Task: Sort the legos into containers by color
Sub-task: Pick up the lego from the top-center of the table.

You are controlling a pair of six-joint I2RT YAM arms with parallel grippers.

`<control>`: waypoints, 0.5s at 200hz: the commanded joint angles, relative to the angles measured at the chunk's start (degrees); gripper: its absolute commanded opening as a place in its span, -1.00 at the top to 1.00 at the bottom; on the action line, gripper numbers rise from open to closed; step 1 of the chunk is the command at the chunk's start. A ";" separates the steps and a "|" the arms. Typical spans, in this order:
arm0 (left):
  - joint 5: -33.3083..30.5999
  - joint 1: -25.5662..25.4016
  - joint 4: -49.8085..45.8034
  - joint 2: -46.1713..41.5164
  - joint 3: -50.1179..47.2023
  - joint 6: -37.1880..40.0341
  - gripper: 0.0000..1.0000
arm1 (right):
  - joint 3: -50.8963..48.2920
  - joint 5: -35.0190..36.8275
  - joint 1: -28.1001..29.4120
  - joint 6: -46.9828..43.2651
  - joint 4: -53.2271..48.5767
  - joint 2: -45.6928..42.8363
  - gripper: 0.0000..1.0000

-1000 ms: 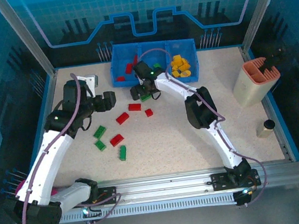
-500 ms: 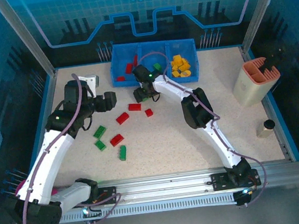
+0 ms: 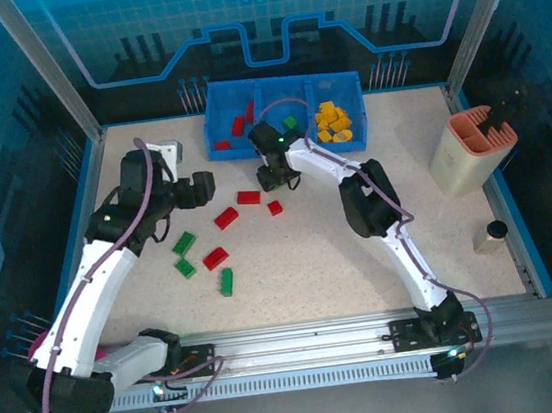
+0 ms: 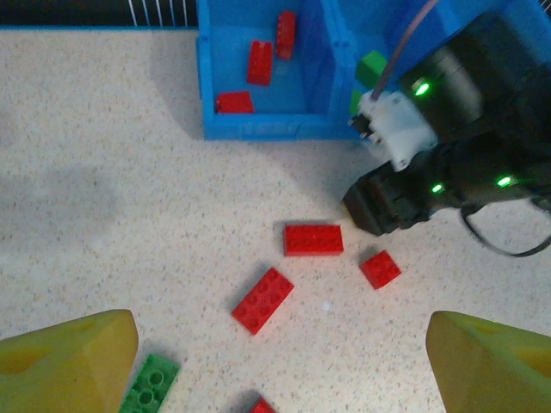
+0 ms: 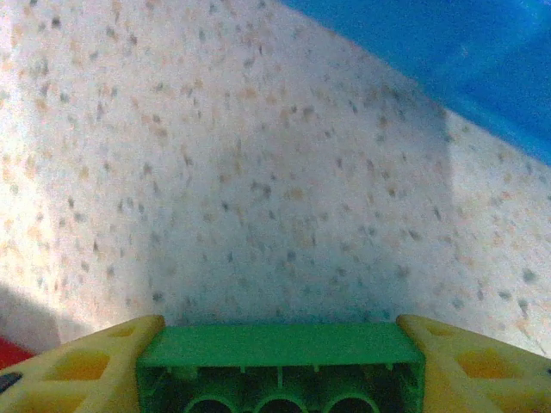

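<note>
Right gripper: closed on a green brick. In the right wrist view the brick spans the gap and touches both yellow fingers.
Held brick's place: just in front of the blue tray, by the wall of its middle compartment, with the tray's wall near it. Whether it rests on the table cannot be told.
Left gripper: spread wide with nothing between its fingers. It is in front of the tray's left end and well apart from it.
Left compartment: red legos.
Middle compartment: a green lego.
Right compartment: orange-yellow legos.
Loose red bricks: one long brick sits near the tray's front, just beside the right gripper. A second long brick and a small one lie farther out, and a fourth farther still.
Loose green bricks: three, farthest from the tray and off its left end, none touching a gripper.
</note>
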 commanded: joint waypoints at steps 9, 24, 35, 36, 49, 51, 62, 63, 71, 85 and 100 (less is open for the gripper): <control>-3.11 -0.66 -1.12 0.30 -4.87 -3.33 -0.76 | 0.06 1.29 -2.62 -3.74 1.32 -10.79 -0.02; -4.94 -1.51 -0.27 1.37 -6.60 -4.45 -0.77 | 2.37 2.40 -3.66 -4.62 2.35 -11.24 -0.03; -4.48 -2.61 2.29 1.97 -8.47 -4.91 -0.78 | 3.81 3.03 -4.51 -5.43 3.78 -10.67 -0.03; -4.43 -2.74 2.51 2.08 -8.63 -4.91 -0.78 | 3.93 3.06 -4.58 -5.51 3.92 -10.56 -0.03; -4.60 -4.90 4.74 4.30 -9.76 -4.24 -0.81 | 6.53 3.26 -5.66 -5.99 5.13 -8.61 -0.03; -4.64 -5.24 4.93 4.67 -9.88 -3.97 -0.82 | 7.00 3.27 -5.84 -6.08 5.21 -8.41 -0.03; -4.87 -6.98 6.39 7.51 -10.13 -2.60 -0.84 | 10.51 2.45 -6.77 -5.90 4.77 -5.03 -0.02; -4.85 -7.12 6.59 7.84 -10.16 -2.48 -0.84 | 10.93 2.33 -6.89 -5.88 4.72 -4.75 -0.02; -4.22 -7.79 7.61 10.09 -10.10 -1.85 -0.86 | 13.66 1.34 -7.55 -5.78 4.64 -2.67 -0.01; -2.68 -8.50 9.26 13.58 -9.71 -1.70 -0.87 | 17.62 0.21 -8.28 -5.83 5.29 0.54 0.01; -3.30 -9.62 10.84 16.47 -9.10 -0.98 -0.87 | 21.08 0.02 -8.82 -6.26 6.61 3.51 0.02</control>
